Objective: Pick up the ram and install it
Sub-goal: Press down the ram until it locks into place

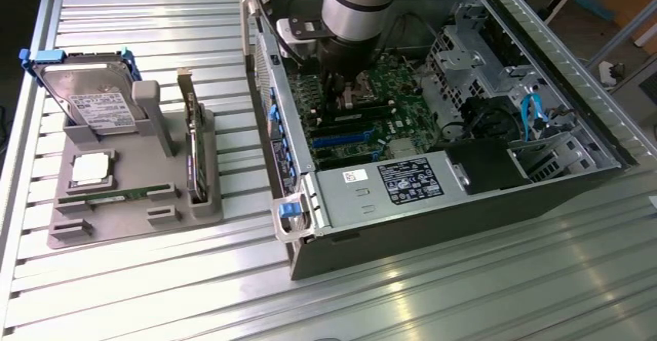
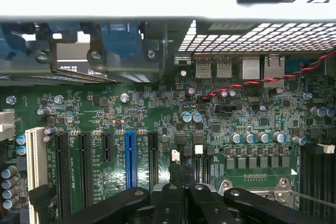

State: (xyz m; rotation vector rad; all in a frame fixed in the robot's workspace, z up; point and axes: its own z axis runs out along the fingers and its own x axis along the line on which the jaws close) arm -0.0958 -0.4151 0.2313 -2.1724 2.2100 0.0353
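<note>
Green motherboard [image 2: 157,114] fills the open computer case [image 1: 575,175], where the gripper [image 2: 184,187] hangs low over the slots, its black fingers clenched together with nothing visible between them. One ram [image 1: 103,197] lies in the grey holder [image 1: 134,222] on the counter [image 1: 411,295], well apart.

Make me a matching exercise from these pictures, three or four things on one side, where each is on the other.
Things:
1. hard drive
2. ram stick
3. gripper
4. expansion card

Places:
A. inside the open computer case, over the motherboard
B. standing on its long edge in the grey holder
C. upright at the holder's far end
D. on edge along the holder's side nearest the case

Pairs: 1-C, 2-B, 3-A, 4-D
</note>
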